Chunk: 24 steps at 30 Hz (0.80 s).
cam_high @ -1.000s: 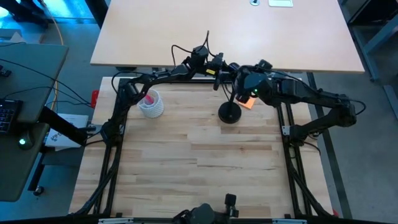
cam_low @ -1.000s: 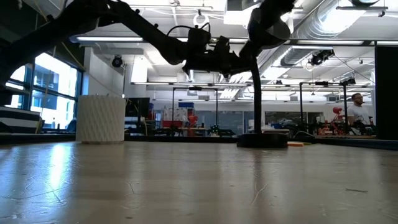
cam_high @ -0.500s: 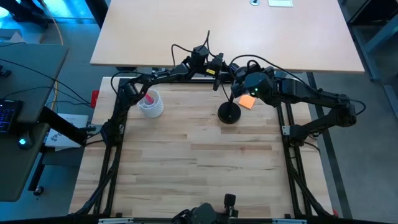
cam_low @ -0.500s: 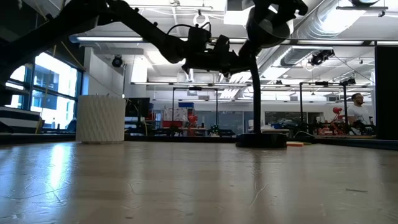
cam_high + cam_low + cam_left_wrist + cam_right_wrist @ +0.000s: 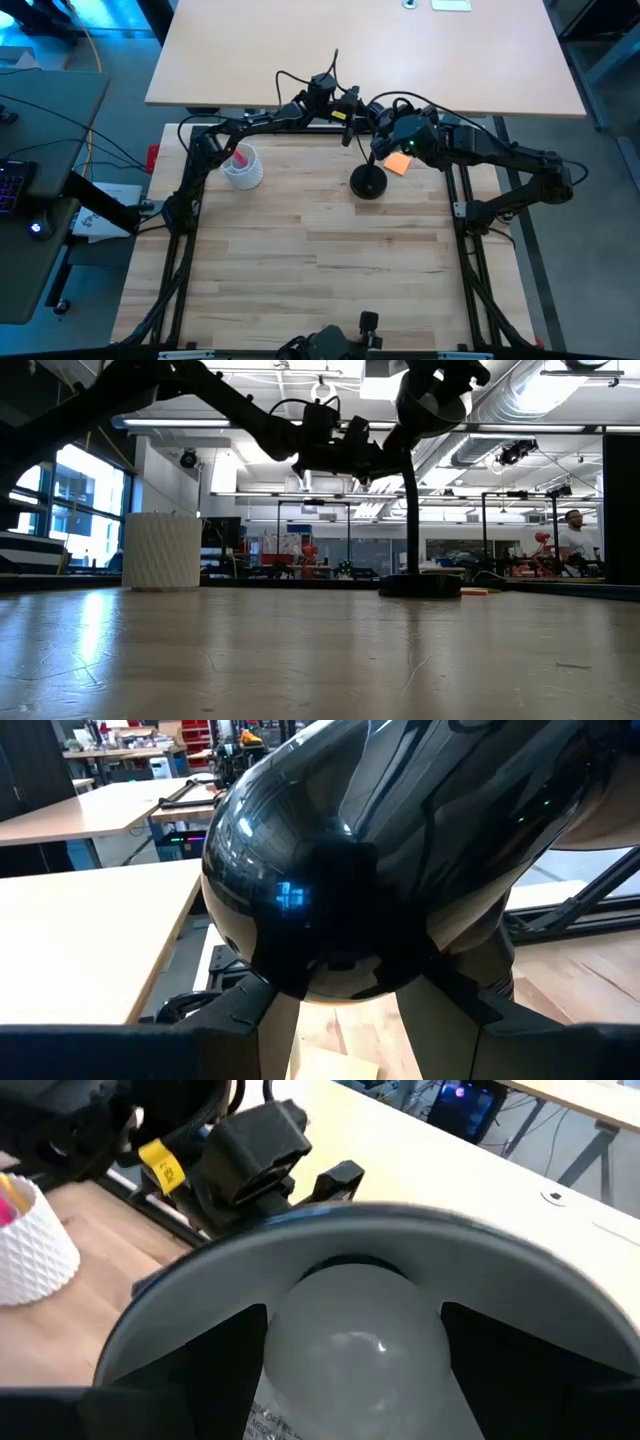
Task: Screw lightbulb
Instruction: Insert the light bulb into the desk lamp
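Both claws are gathered at the lamp head (image 5: pixel 330 1270): the shade (image 5: pixel 330 890) is clasped by the left claw (image 5: pixel 350 1010), the lightbulb (image 5: pixel 350 1350) by the right claw (image 5: pixel 350 1380), inside the shade. Cross-threading is risked if the bulb is tilted.
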{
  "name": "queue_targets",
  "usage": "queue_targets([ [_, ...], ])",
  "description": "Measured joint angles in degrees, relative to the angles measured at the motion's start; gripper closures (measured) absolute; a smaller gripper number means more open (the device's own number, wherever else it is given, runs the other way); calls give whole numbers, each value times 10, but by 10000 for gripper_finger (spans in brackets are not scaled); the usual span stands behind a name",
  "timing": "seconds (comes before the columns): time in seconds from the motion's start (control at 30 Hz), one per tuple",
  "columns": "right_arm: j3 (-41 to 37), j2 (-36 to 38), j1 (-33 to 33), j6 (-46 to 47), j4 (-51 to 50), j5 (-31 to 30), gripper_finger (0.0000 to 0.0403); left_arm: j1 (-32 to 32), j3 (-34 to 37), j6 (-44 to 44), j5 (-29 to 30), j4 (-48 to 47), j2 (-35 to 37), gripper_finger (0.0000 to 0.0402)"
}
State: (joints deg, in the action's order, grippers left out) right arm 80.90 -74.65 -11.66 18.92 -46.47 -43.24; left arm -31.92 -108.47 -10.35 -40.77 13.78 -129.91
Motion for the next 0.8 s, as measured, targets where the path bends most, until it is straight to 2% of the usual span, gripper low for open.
queue_targets([
  [0.2, 0, 0, 0, -56, -1, 4, 111, -1, 0, 2, 0, -4, 0, 248],
  [0.67, 0, 0, 2, -303, 27, 20, 111, -1, 0, 2, 0, -7, 0, 248],
  [0.8, 0, 0, 2, -312, 22, 19, 111, -1, 0, 2, 0, -8, 0, 248],
])
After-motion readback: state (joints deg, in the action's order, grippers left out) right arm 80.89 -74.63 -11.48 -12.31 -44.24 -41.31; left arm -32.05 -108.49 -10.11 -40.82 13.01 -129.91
